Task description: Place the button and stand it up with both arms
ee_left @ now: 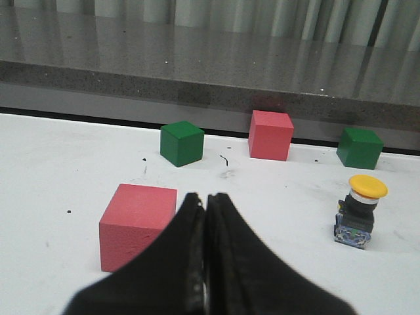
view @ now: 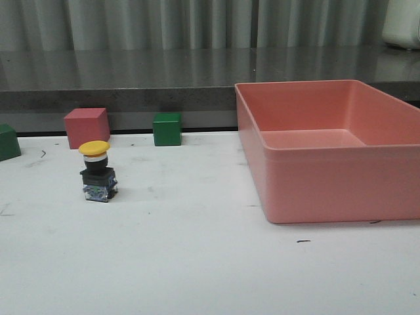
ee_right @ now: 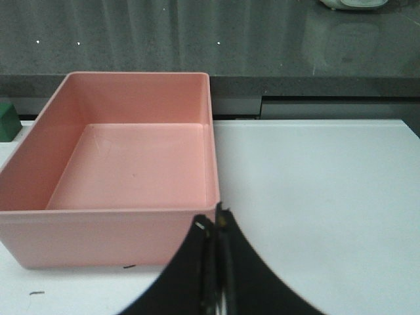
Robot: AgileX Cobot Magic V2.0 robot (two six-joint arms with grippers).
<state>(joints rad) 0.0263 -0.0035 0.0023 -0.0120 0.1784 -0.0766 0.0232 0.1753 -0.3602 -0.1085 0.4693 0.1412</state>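
The button (view: 98, 172) stands upright on the white table at the left, yellow cap on top, dark base with bluish-clear parts below. In the left wrist view the button (ee_left: 357, 211) stands off to one side, well apart from my left gripper (ee_left: 205, 199), whose jaws are pressed together with nothing between them. My right gripper (ee_right: 213, 220) is also shut and empty, close to the near wall of the pink bin (ee_right: 98, 233). Neither arm shows in the front view.
A large pink bin (view: 328, 190) fills the right of the table. A pink cube (view: 86, 127) and green cubes (view: 167, 129) (view: 8, 142) stand along the back edge. Another pink cube (ee_left: 136, 224) sits beside the left gripper.
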